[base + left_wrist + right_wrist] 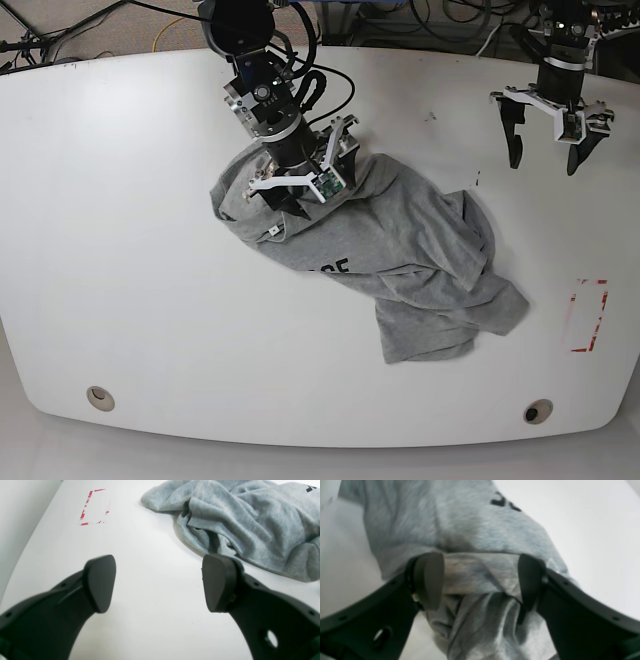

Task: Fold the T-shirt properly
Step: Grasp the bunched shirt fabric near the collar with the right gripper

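Note:
The grey T-shirt (pixel 400 250) lies crumpled across the middle of the white table (pixel 120 250), black lettering (pixel 335 268) facing up and a small white tag (pixel 272 231) near its left end. My right gripper (pixel 298 195) hovers over the shirt's upper left part. In the right wrist view its jaws (pixel 480 580) stand wide apart, above a raised fold of the T-shirt (pixel 470 530). My left gripper (pixel 546 163) hovers open over bare table at the far right, empty. In the left wrist view, the left gripper (pixel 157 585) is just short of the T-shirt (pixel 250 517).
A red tape rectangle (pixel 588 315) marks the table near its right edge and also shows as a red outline (pixel 93 507) in the left wrist view. Two round holes (pixel 98 397) (pixel 537 411) sit near the front edge. Cables lie behind the table.

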{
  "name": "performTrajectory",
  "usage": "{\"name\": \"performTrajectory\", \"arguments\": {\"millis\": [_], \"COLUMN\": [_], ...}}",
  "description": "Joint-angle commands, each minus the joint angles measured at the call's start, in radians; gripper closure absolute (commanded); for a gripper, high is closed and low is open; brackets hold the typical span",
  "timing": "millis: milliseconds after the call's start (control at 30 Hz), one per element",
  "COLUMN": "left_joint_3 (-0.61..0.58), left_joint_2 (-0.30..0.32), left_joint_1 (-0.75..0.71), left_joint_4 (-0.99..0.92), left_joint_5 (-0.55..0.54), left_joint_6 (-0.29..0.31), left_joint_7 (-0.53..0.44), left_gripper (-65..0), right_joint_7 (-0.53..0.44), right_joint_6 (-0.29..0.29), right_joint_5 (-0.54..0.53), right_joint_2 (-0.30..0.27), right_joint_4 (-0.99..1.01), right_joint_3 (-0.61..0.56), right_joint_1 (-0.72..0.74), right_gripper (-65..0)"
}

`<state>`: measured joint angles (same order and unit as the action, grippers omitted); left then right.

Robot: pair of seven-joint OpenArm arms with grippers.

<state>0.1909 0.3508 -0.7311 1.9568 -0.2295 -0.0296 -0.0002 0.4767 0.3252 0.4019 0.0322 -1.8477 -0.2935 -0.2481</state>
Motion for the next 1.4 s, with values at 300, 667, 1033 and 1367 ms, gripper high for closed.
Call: {"name": "performTrajectory", "arguments": {"millis": [300,667,1033,1367], "left_joint_3": [0.003,0.002,0.002,0.002], "left_joint_2": [0.006,0.006,0.006,-0.009], "left_joint_1": [-0.008,-0.009,-0.008,-0.003], "left_joint_4": [0.017,0.017,-0.001,-0.003], "left_joint_5": [0.002,0.002,0.002,0.002], "left_joint_6": [-0.005,-0.005,-0.005,-0.005], "left_joint_7": [-0.027,-0.027,-0.027,-0.027], "left_gripper": [-50.6,-50.6,-50.6,-50.6], "right_joint_7": [-0.022,-0.023,-0.025,-0.025], "right_joint_6": [0.044,0.068,0.065,0.061], "right_joint_5": [0.147,0.151,0.150,0.144], "right_joint_2": [-0.038,-0.067,-0.071,-0.093], "right_joint_4": [0.009,0.066,0.122,0.168], "right_joint_3": [-0.019,-0.016,-0.014,-0.013], "right_joint_1": [0.057,0.122,0.165,0.186], "right_gripper": [-43.9,-43.8,-42.5,-20.6]}}
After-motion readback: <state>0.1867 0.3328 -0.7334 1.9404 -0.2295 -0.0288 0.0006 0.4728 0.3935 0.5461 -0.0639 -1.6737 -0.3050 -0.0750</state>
